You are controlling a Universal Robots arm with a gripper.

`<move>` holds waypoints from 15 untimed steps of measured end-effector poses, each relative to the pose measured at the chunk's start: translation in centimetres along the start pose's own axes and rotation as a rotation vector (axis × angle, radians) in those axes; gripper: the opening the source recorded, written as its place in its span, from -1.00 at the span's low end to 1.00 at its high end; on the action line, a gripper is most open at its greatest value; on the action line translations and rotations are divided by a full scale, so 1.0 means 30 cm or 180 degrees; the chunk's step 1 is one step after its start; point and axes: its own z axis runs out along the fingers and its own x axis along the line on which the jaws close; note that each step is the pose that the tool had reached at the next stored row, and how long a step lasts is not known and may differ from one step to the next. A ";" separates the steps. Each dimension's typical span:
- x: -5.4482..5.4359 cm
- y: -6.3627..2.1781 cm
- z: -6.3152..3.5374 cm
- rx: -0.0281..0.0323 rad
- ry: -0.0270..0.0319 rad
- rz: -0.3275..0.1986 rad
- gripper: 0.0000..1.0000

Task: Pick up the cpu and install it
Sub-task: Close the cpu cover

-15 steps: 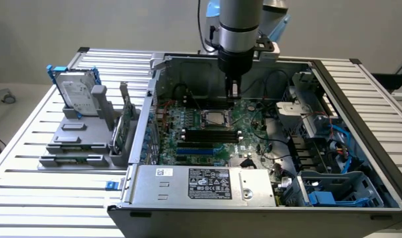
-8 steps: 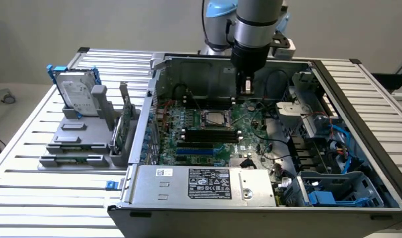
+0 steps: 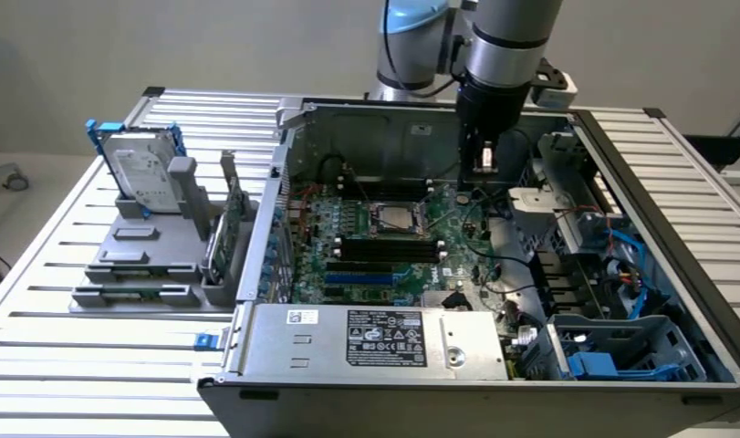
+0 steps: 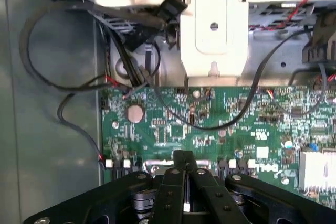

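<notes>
An open computer case lies on a slatted metal table, its green motherboard facing up, with long black memory slots across the middle. A labelled silver power supply sits at the exterior view's lower centre, and a blue drive cage at its lower right. At the exterior view's left, a hard drive in a blue bracket stands upright on a grey fixture. A round coin cell sits on the board.

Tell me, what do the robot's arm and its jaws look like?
The arm is a smooth silver-grey metal tube, with a pale blue rounded joint cap beside it and a black cylindrical wrist section lower down. The jaws are matt black, built of flat angular metal links that narrow to slim tips, and are dotted with small silver screws.
</notes>
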 end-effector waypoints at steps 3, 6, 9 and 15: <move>0.001 0.033 0.003 0.0002 0.0001 -0.0005 -0.79; 0.010 0.037 0.020 0.0001 -0.0006 -0.0006 -0.79; 0.020 0.036 0.040 0.0001 -0.0007 -0.0006 -0.79; 0.033 0.030 0.068 0.0012 -0.0007 -0.0007 -0.79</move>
